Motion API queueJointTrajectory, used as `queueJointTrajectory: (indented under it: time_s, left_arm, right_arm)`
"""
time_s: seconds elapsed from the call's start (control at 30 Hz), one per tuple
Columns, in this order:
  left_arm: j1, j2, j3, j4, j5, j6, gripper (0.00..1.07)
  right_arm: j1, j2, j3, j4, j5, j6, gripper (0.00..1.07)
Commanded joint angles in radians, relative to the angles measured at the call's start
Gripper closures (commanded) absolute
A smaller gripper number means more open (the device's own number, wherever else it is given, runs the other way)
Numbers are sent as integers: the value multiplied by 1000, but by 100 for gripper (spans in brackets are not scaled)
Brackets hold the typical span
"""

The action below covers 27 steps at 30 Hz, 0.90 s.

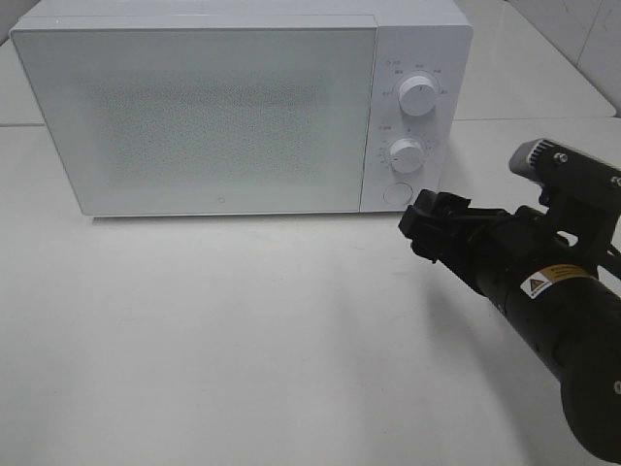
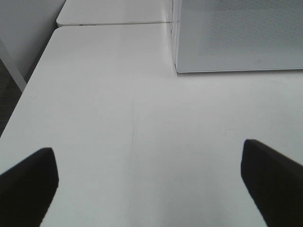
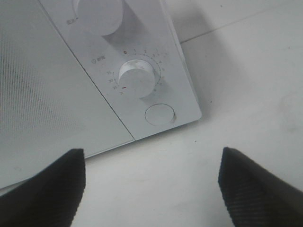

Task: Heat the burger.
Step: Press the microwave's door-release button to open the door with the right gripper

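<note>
White microwave (image 1: 209, 116), door shut — inside hidden; left jaws and right jaws both spread wide, holding nothing.

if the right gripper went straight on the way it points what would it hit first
Probably the control panel of the microwave, near the round button under the lower knob. Nothing shows between it and the right gripper, though depth is hard to judge.

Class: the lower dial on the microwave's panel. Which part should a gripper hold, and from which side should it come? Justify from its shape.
Probably the lower dial by its round rim, pinched across opposite sides, coming straight at the microwave's front. It is a short cylinder standing out from the flat panel; only its sides offer grip.
</note>
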Motion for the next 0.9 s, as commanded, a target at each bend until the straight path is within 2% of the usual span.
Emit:
queueJointTrajectory:
  time_s: [0.03, 0.07, 0.17, 0.23, 0.4, 0.43, 0.47, 0.53, 0.57, 0.6, 0.63, 0.67, 0.7, 0.73, 0.77, 0.8, 0.87, 0.9]
  left_arm:
    - [4, -21, 4, -5, -8, -3, 6]
    - [4, -21, 4, -5, -8, -3, 6]
    - [4, -21, 4, -5, -8, -3, 6]
    - [4, -21, 4, -5, -8, -3, 6]
    - [4, -21, 4, -5, -8, -3, 6]
    - [4, -21, 4, -5, -8, -3, 6]
    - [4, -21, 4, -5, -8, -3, 6]
    - [4, -21, 4, -5, -8, -3, 6]
    - [4, -21, 4, -5, -8, -3, 6]
    - [4, -21, 4, -5, -8, -3, 6]
    - [4, -21, 4, -5, -8, -3, 6]
    - [4, -21, 4, -5, -8, -3, 6]
    - [4, -21, 4, -5, -8, -3, 6]
    - [4, -21, 4, -5, -8, -3, 6]
    - [4, -21, 4, -5, -8, -3, 6]
    - [4, -21, 4, -5, -8, -3, 6]
    - [4, -21, 4, -5, -8, -3, 6]
    - [4, -21, 4, -5, -8, -3, 6]
  right_arm:
    - [5, -1, -5, -5, 29, 242, 35]
    - [5, -1, -5, -5, 41, 380, 37]
    - [5, -1, -5, -10, 55, 511, 40]
    - [5, -1, -5, -20, 73, 712, 45]
    - [5, -1, -5, -32, 89, 911, 52]
    - [5, -1, -5, -32, 91, 980, 57]
    - [5, -1, -5, -32, 91, 980, 57]
    - [5, -1, -5, -31, 91, 1059, 66]
    - [5, -1, -5, -31, 91, 1059, 66]
    - [5, -1, -5, -31, 91, 1090, 73]
    - [5, -1, -5, -31, 91, 1090, 73]
    - [5, -1, -5, -26, 96, 1098, 78]
    - [5, -1, -5, -22, 105, 1098, 89]
    - [5, -1, -5, -22, 105, 1098, 89]
    - [5, -1, -5, -2, 132, 1097, 99]
    - [5, -1, -5, -2, 132, 1097, 99]
    - [5, -1, -5, 26, 150, 1097, 107]
    - [5, -1, -5, 26, 150, 1097, 107]
